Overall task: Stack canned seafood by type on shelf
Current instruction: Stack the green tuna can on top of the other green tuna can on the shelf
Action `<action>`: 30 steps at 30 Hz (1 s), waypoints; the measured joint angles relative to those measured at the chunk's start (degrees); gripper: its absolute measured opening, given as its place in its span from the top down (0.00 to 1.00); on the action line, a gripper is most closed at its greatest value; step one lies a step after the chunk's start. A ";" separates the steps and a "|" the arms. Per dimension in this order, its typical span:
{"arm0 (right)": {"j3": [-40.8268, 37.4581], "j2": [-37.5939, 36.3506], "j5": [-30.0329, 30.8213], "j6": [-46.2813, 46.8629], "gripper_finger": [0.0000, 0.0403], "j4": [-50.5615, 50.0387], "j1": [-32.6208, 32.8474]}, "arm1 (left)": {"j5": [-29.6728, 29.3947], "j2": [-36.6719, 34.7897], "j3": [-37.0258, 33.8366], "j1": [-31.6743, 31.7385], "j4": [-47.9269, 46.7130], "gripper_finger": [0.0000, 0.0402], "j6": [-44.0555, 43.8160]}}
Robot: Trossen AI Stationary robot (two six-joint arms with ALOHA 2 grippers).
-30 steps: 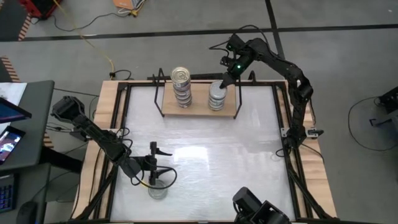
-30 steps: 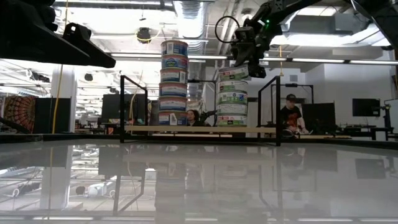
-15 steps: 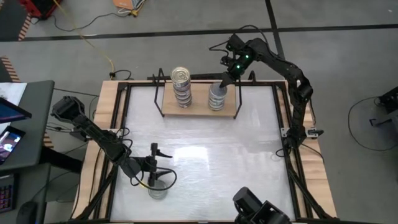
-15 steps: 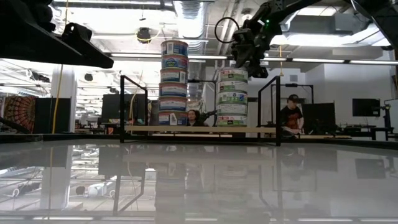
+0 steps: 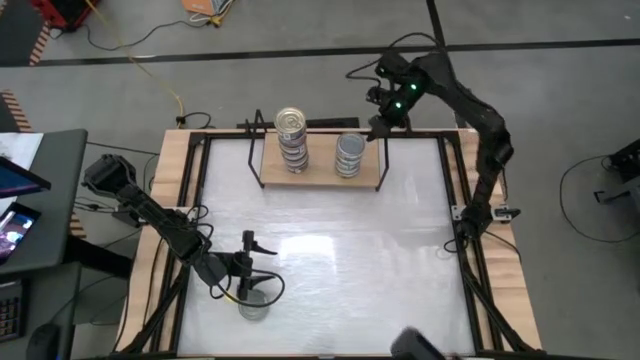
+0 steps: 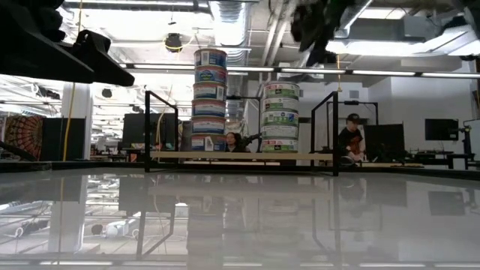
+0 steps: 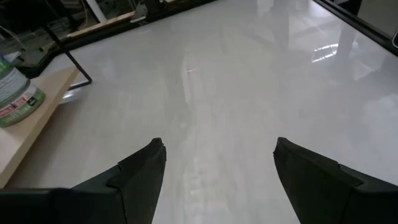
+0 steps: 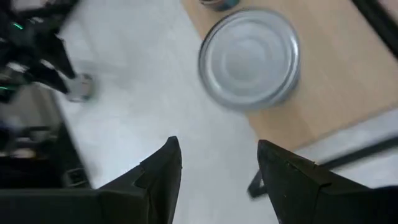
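The shelf [image 5: 318,176] stands at the table's far side with two upright stacks of tins on it. The gold-topped stack [image 5: 290,124] is the taller one [image 6: 210,101]. The silver-topped stack [image 5: 349,149] stands to its right [image 6: 280,116] and shows from above in the right wrist view [image 8: 249,57]. My right gripper [image 5: 381,124] hangs open in the air above the shelf's right end, clear of the silver stack [image 8: 217,165]. My left gripper [image 5: 258,265] is open and low near the table's near-left corner [image 7: 217,162]. A single tin [image 5: 253,305] stands on the table just nearward of it, outside the fingers.
Black frame rails [image 5: 455,180] run round the white tabletop. The shelf's black wire end frame [image 6: 324,124] rises beside the silver stack. White table [image 5: 340,250] lies bare between shelf and left gripper. Two people [image 6: 351,135] sit in the room behind.
My right gripper has risen from the top of the silver-topped stack and drawn back toward the table's far right corner, out of most of the low view. The stack has stayed upright and its top tin, tilted before, now lies level.
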 joint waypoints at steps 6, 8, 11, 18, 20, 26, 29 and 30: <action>-1.09 -8.01 14.09 4.61 0.42 2.92 12.36 | 2.76 0.00 0.00 0.02 0.17 0.28 -0.72; -2.93 -9.91 17.40 6.17 0.42 7.79 18.24 | 4.85 0.00 0.00 0.02 0.47 0.28 -0.92; -6.82 -10.69 22.24 8.18 0.42 17.27 27.65 | 7.11 0.00 0.70 0.00 0.40 0.28 -1.95; -14.32 -7.86 34.18 8.76 0.42 27.78 45.63 | 17.23 0.00 8.30 -0.19 -15.03 0.28 -10.91; -14.92 -6.37 37.12 9.35 0.42 26.13 48.81 | 18.89 0.30 10.95 -0.63 -24.23 0.28 -15.21; -15.39 -5.54 47.83 10.04 0.42 25.36 55.47 | 23.90 3.19 14.76 -2.60 -36.83 0.28 -23.16; -18.82 -6.28 50.30 9.04 0.42 29.08 57.72 | 25.64 6.00 14.98 -3.02 -37.35 0.28 -24.26; -20.14 -6.72 50.35 8.80 0.42 30.18 58.12 | 25.78 6.92 15.30 -3.02 -37.31 0.28 -24.51</action>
